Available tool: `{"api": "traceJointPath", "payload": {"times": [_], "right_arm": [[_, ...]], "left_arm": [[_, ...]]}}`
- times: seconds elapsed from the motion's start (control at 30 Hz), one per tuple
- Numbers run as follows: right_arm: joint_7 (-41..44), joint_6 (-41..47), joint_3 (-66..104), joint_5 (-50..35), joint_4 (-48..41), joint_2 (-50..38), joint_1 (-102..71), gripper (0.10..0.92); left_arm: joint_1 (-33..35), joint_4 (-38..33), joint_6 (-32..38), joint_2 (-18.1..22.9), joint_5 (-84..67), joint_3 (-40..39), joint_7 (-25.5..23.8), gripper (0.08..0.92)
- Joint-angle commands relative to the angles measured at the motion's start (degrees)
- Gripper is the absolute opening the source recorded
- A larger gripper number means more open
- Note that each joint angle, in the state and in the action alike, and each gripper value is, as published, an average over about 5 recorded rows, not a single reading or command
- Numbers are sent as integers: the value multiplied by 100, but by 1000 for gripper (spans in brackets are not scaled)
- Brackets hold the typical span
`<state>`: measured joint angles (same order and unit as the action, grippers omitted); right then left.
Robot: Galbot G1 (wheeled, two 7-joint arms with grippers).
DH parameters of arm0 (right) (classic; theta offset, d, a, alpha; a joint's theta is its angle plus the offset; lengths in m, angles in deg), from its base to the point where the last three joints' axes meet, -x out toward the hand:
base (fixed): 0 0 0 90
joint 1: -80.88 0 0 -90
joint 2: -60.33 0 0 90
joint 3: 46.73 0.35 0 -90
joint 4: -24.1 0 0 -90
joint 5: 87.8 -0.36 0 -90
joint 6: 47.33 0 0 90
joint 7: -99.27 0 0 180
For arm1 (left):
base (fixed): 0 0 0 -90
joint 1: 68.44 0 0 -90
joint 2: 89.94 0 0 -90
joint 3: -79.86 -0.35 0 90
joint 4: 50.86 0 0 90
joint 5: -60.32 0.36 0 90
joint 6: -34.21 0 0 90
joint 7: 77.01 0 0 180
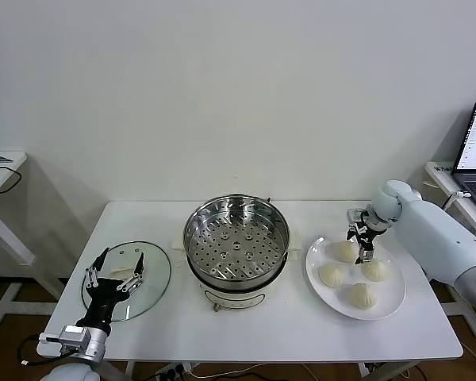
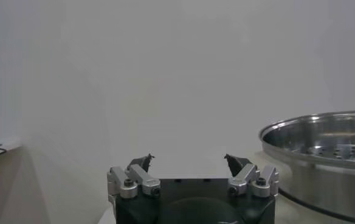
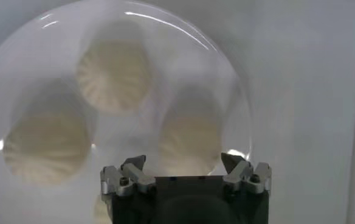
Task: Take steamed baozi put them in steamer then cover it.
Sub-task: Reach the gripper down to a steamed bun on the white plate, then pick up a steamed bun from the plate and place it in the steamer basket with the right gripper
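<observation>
Right gripper (image 1: 362, 238) spread, tilted down over the plated baozi (image 1: 343, 251); left gripper (image 1: 115, 269) spread above the cover (image 1: 155, 278)

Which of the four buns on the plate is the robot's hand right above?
The bun nearest the wall: the right gripper hangs open over it; the other three lie nearer the table's front edge.

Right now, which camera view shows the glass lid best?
The head view: the lid lies flat on the table left of the steamer, partly behind the open left gripper. The left wrist view shows only the steamer's rim; the right wrist view shows only the baozi plate.
</observation>
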<state>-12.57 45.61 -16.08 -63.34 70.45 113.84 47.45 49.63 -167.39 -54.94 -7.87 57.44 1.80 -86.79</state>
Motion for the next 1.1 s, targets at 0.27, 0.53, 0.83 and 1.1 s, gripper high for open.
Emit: {"api": "traceJointPath", "payload": {"times": [0.27, 0.53, 0.83, 1.1], "right_arm": [[-95, -24, 67, 146, -213, 197, 8, 819], [-77, -31, 50, 171, -138, 148, -54, 748], [-78, -58, 76, 129, -47, 83, -68, 718], [37, -6, -344, -582, 930, -599, 166, 696]], "left_arm": [[-11, 45, 24, 10, 6, 3, -8, 823], [-41, 93, 28, 10, 5, 4, -7, 823], [-60, 111, 33, 21, 5, -2, -1, 823], [-66, 73, 29, 9, 2, -17, 9, 823]]}}
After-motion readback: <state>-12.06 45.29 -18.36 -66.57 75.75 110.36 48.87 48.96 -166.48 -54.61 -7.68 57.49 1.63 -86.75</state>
